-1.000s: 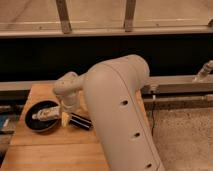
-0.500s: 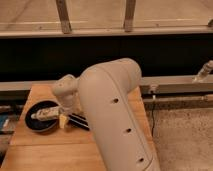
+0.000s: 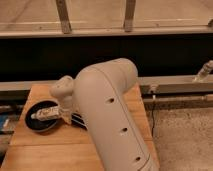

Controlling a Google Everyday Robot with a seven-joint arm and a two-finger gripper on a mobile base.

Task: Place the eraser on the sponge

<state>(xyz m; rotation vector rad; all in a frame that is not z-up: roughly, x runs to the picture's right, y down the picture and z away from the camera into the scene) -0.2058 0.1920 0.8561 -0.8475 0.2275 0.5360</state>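
My big white arm (image 3: 112,115) fills the middle of the camera view and reaches down to the left part of the wooden table (image 3: 40,150). Its gripper (image 3: 66,115) hangs low by the right rim of a black dish (image 3: 35,124). Just right of the gripper lies the eraser (image 3: 78,120), a dark oblong block with thin pale stripes, mostly covered by the arm. I cannot tell whether the gripper touches it. The sponge is hidden from view.
A whitish-beige oblong thing (image 3: 46,113) lies in the black dish. A dark wall with a pale ledge (image 3: 175,85) runs behind the table. Speckled floor (image 3: 185,135) lies to the right, and a thin cable (image 3: 152,117) hangs at the table's right edge.
The arm has swung left, covering more of the table. A yellowish spot beside the gripper looks duller.
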